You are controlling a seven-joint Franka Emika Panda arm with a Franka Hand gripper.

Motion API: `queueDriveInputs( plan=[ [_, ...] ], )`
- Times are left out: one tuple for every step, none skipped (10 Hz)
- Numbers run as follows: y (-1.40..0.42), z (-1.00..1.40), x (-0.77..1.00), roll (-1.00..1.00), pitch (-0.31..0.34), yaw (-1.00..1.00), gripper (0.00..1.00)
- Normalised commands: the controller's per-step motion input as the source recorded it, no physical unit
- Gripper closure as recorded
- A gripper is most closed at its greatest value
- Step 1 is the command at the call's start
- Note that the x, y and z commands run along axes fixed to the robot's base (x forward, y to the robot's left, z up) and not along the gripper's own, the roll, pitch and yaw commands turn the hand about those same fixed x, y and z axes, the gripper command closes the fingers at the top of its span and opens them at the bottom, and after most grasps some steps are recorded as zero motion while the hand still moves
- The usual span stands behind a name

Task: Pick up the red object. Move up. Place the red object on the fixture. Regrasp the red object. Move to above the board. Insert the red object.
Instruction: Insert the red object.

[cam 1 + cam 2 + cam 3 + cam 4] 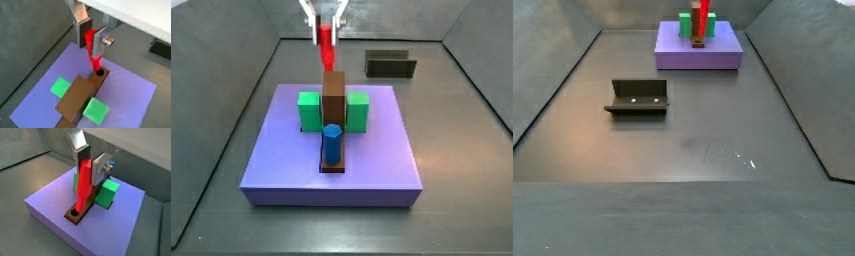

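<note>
the gripper hangs above the board, its jaws clamped on the red object, whose lower tip sits at the hole in the brown strip; keep the piece vertical, lower slowly and release only once seated

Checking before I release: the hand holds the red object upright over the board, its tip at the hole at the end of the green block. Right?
Not quite: the hand holds the red object upright over the board, but a wrist view shows the hole in the brown strip, not a green block.
</note>
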Motion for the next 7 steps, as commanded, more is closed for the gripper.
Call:
queueDriveInputs(
  plan=[
    [-0.03,-0.18,0.35,0.17,0.129,0.00,1.00],
    [0.00,-0.19,0.24,0.14,0.111,0.00,1.00],
    [0.05,-0.15,0.20,0.13,0.099,0.00,1.00],
    [0.08,-0.17,0.09,0.05,0.049,0.00,1.00],
    [0.09,-0.16,-0.07,0.00,0.014,-0.09,1.00],
    [0.08,-0.03,-0.29,0.00,0.000,-0.07,1.00],
    [0.00,0.00,-0.38,0.00,-0.031,0.00,1.00]
  ],
)
